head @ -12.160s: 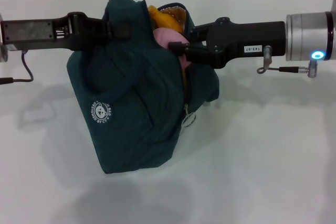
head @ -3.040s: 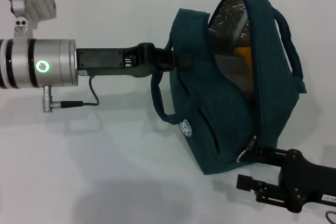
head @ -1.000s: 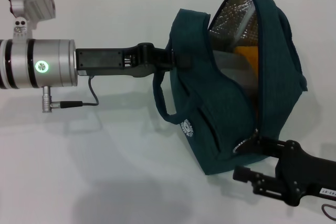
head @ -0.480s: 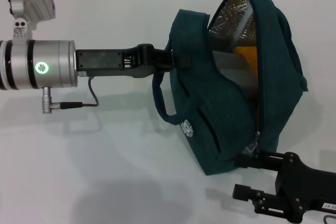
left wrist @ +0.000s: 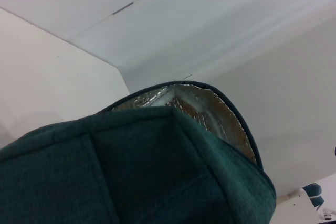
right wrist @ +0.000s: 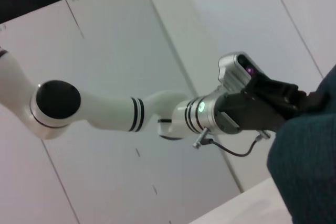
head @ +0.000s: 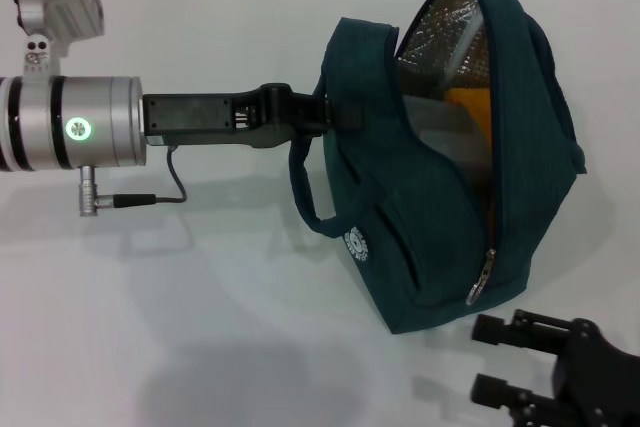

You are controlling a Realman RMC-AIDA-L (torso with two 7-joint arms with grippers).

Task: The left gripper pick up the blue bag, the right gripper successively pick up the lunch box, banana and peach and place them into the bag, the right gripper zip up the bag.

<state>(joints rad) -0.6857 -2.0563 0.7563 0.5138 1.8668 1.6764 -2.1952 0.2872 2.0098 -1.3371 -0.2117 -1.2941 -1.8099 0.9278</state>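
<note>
Blue bag [head: 440, 167] is hanging, pinched by left end effector [head: 335, 112]; right end effector [head: 500, 357], spread, is clear of the zipper pull [head: 481, 278].

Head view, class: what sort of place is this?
Probably a robot test bench or lab: a bare white table, plain white wall panels, and two robot arms, the left gripper holding a bag.
</note>
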